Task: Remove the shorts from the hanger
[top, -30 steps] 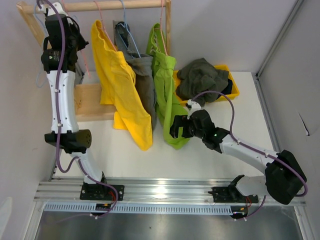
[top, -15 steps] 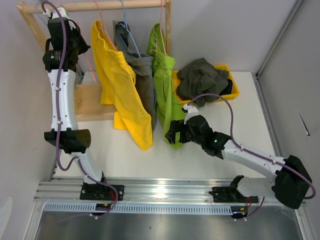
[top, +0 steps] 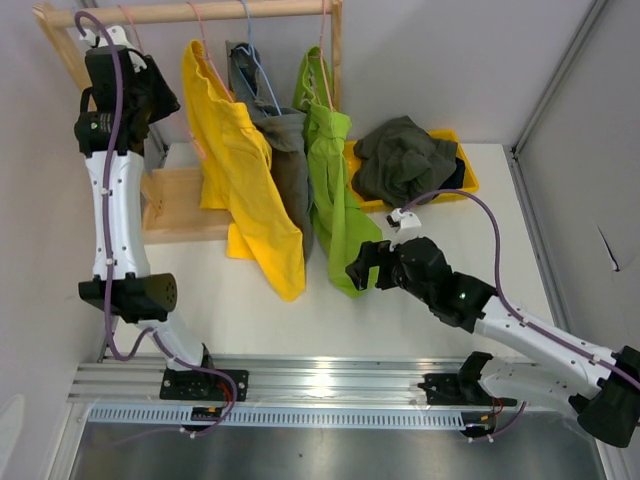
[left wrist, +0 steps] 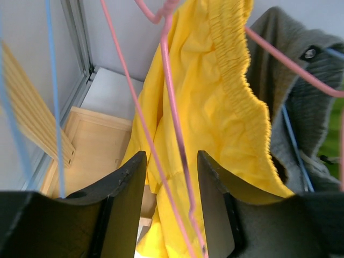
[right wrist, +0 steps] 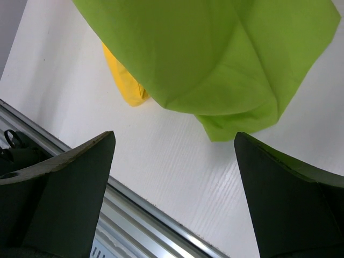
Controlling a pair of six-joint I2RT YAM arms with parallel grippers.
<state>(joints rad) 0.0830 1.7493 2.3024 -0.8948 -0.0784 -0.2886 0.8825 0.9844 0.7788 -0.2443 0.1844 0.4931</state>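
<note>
**Yellow shorts (top: 245,170) beside the left jaws, lime green shorts (top: 335,200) ahead of the right jaws**

White tabletop (top: 300,315) lies below the right jaws, and the wooden rack (top: 180,205) stands under and around the left jaws, which are up high by its top rail (top: 250,10). The yellow shorts hang just to the right of the left jaws, elastic waistband bunched on a pink hanger (left wrist: 145,123). Over on the wrist view, the left jaws are parted, released, and a pink wire of another, empty hanger runs straight through the gap between them without being pinched.

Now the right jaws: spread wide, gripping nothing, low over the tabletop. The lime green shorts dangle right in front of them, hem near but apart from both fingers. Between the yellow and lime pairs, farther back from the right jaws, the mid grey shorts (top: 288,150) droop on a blue hanger (top: 262,85).

Beyond the right jaws and off the rack, the olive-grey shorts (top: 400,160) sit heaped in a yellow bin (top: 468,182).
</note>
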